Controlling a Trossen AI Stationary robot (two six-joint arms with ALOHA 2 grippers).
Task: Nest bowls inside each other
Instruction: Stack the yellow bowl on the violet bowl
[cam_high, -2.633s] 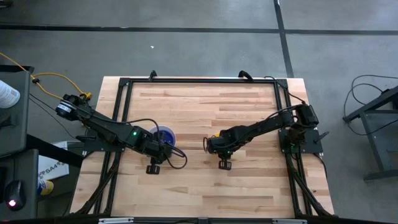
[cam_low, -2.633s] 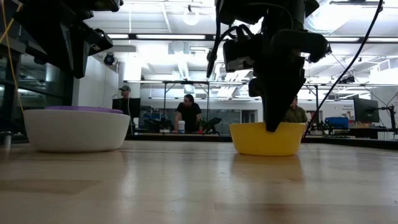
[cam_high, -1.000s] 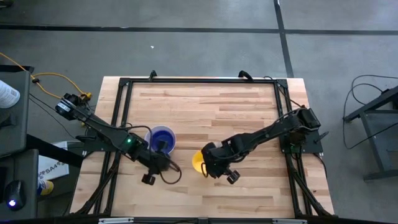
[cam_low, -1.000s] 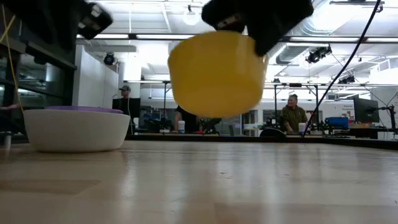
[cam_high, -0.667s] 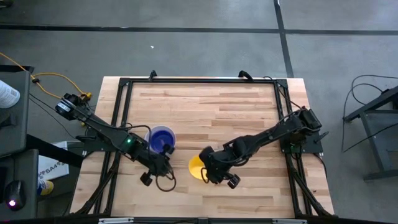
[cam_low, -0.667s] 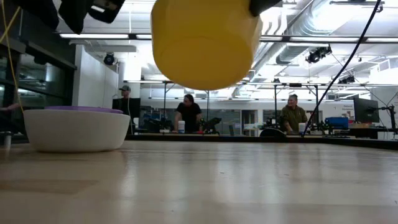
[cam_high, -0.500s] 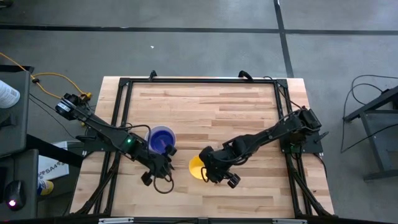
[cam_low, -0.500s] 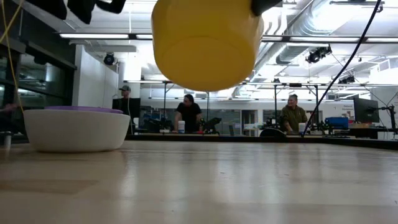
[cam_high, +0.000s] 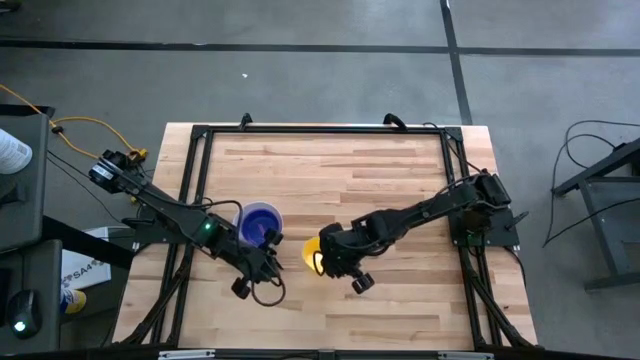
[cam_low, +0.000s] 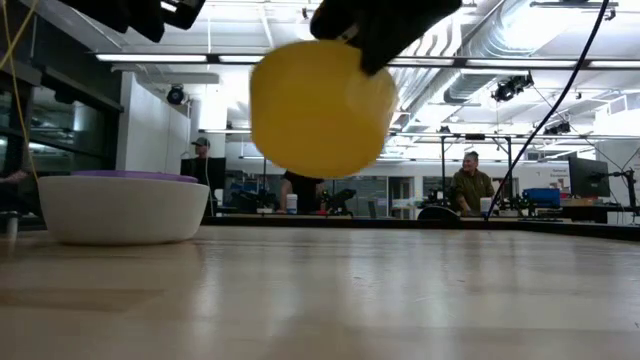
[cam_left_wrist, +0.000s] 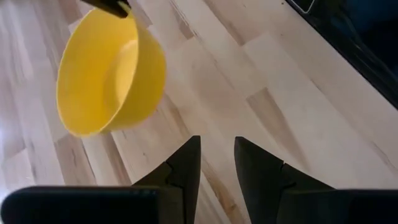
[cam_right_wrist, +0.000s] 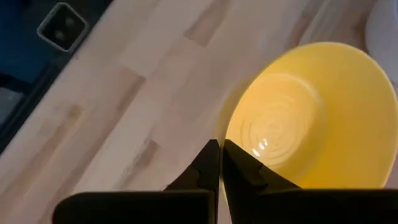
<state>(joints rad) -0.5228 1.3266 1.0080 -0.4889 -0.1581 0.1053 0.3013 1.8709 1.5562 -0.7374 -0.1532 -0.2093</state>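
The yellow bowl (cam_high: 314, 255) is up in the air over the middle of the table (cam_high: 330, 170), tipped on its side, and the right gripper (cam_right_wrist: 219, 163) has its fingers pinched tight on the bowl's rim. To its left, the white bowl (cam_low: 122, 209) sits on the table with a blue bowl (cam_high: 261, 220) inside it, and maybe a purple one too, going by a thin purple edge. The left gripper (cam_left_wrist: 217, 163) hangs just beside that stack with its fingers a little apart and nothing in them.

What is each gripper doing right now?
Left gripper: open, empty.
Right gripper: shut on the rim of the round yellow plastic bowl, held above the table.
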